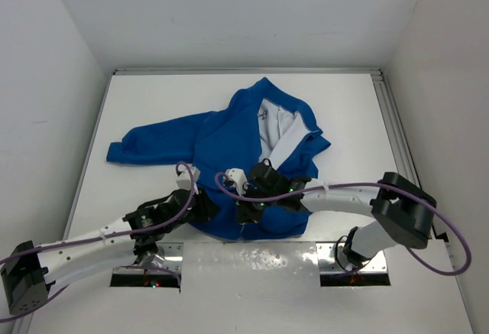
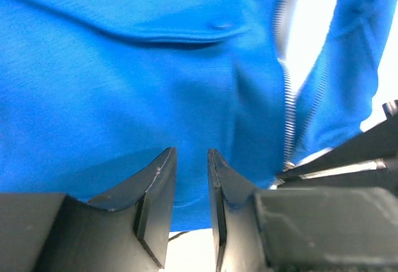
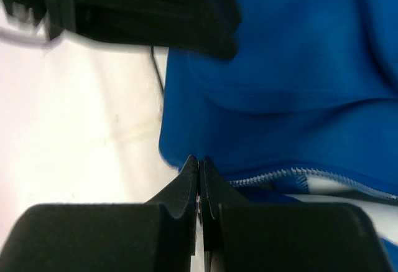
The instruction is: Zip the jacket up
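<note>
The bright blue jacket (image 1: 229, 139) lies flat on the white table, its upper front open on the white lining (image 1: 281, 131). My left gripper (image 1: 208, 205) hovers over the lower front left of the zipper. In the left wrist view its jaws (image 2: 191, 152) stand a little apart over blue fabric, holding nothing. The zipper teeth (image 2: 289, 116) run up on its right. My right gripper (image 1: 246, 213) is at the zipper's bottom end. In the right wrist view it (image 3: 199, 159) is shut, with a small metal bit, the zipper pull (image 3: 198, 202), between its jaws, next to the teeth (image 3: 280, 175).
White walls close in the table on the left, back and right. A metal rail (image 1: 397, 143) runs along the right edge. Two shiny base plates (image 1: 149, 265) sit at the near edge. The jacket's left sleeve (image 1: 145, 149) stretches out to the left.
</note>
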Tool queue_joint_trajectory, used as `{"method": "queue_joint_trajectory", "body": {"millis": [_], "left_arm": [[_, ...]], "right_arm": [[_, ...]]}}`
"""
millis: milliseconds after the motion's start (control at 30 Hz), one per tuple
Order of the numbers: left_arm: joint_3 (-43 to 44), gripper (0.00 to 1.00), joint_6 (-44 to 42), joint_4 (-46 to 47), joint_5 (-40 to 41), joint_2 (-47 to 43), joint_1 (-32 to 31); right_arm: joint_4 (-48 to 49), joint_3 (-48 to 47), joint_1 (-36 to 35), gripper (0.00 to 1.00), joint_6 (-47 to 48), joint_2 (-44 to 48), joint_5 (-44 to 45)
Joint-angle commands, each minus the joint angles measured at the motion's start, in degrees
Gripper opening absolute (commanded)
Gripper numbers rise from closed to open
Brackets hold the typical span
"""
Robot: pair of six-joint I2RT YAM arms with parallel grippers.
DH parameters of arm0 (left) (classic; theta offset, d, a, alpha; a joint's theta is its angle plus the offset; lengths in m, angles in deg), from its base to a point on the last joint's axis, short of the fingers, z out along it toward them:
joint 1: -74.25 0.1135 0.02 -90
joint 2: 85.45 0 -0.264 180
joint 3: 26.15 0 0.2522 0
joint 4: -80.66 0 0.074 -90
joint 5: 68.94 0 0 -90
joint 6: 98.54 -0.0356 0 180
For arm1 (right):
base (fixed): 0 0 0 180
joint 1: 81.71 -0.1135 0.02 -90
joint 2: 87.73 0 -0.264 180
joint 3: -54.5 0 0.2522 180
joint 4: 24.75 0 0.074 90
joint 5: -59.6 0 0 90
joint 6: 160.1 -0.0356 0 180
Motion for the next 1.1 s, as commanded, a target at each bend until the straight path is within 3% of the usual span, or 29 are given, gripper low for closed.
{"method": "queue_joint_trajectory", "body": {"millis": [0,167,333,533,900,1067], "left_arm": [[3.2,0.24,-5.7,4.1,-4.6,-0.2,0.1],[3.6,0.28,-10.4,6.8,-8.0,-0.3,-2.8],[3.5,0.46,-12.5,10.7,-6.0,3.1,-9.1],[1.5,0.53,-12.9,16.9,-6.3,6.2,-9.8],[5.5,0.54,-14.9,23.6,-7.0,18.4,-9.7],[4.7,0.54,-14.0,25.6,-7.1,17.2,-9.8]], "right_arm": [[14.1,4.3,-0.3,0.00,-8.1,4.3,5.6],[21.1,7.3,-0.2,0.00,-15.7,6.7,12.9],[30.1,12.7,-0.2,0.00,-24.5,9.9,25.0],[38.6,19.6,-0.2,0.00,-32.7,15.2,37.0],[44.1,23.4,-0.3,0.00,-36.3,16.1,36.2],[45.7,24.8,-0.3,0.00,-36.6,15.3,36.1]]}}
